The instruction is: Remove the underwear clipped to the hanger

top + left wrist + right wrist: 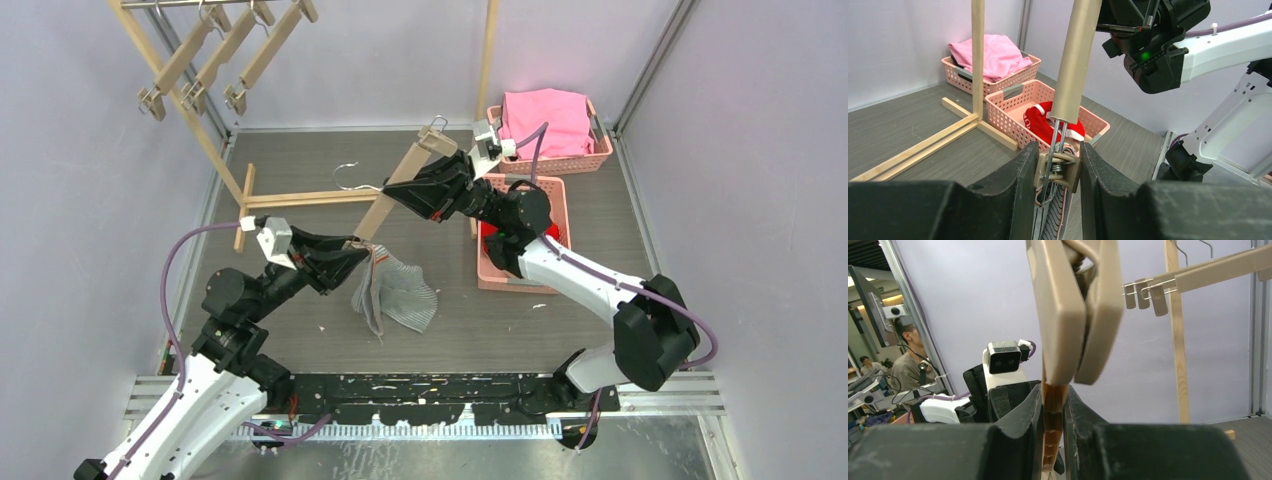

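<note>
Two grippers share one wooden hanger (378, 215), which slants between them. The right gripper (1053, 395) is clamped tight on the bar, near its middle. The left gripper (1058, 155) pinches the lower clip (1060, 170), with a finger pressed against each side. The striped underwear (400, 295) hangs right under that hand, its top edge caught in the lower clip. The red underwear (1040, 120) lies in a pink basket (1013, 107) beyond the left gripper, beneath the right arm.
</note>
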Controlling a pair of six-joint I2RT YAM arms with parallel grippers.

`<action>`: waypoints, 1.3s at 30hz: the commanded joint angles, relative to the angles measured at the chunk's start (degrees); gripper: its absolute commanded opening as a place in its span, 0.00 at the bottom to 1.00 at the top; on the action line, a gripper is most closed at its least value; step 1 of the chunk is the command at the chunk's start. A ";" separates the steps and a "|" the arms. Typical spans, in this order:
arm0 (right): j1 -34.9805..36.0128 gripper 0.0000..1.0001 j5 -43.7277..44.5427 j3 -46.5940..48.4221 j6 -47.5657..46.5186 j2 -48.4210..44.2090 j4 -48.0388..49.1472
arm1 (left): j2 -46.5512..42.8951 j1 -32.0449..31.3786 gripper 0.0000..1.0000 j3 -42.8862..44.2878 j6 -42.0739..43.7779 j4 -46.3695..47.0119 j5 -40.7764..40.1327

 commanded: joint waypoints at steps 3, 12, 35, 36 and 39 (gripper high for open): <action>-0.65 0.01 4.66 0.78 -1.41 -3.00 4.00 | -0.78 -0.24 0.09 -0.25 0.71 3.57 7.67; -0.68 0.01 4.38 0.54 -0.58 -3.59 4.29 | -1.19 -0.24 0.86 -0.32 1.65 2.01 8.40; -0.58 0.01 3.15 -1.53 -1.67 -6.23 0.86 | 1.37 -0.24 0.37 -1.36 0.95 9.85 0.69; -0.55 0.01 3.15 -1.56 -1.77 -6.24 0.85 | 0.72 -0.24 0.40 -1.47 0.80 9.66 0.58; -0.55 0.01 2.98 -1.52 -1.77 -6.19 0.82 | -1.00 -0.20 0.53 -1.63 0.45 9.05 0.22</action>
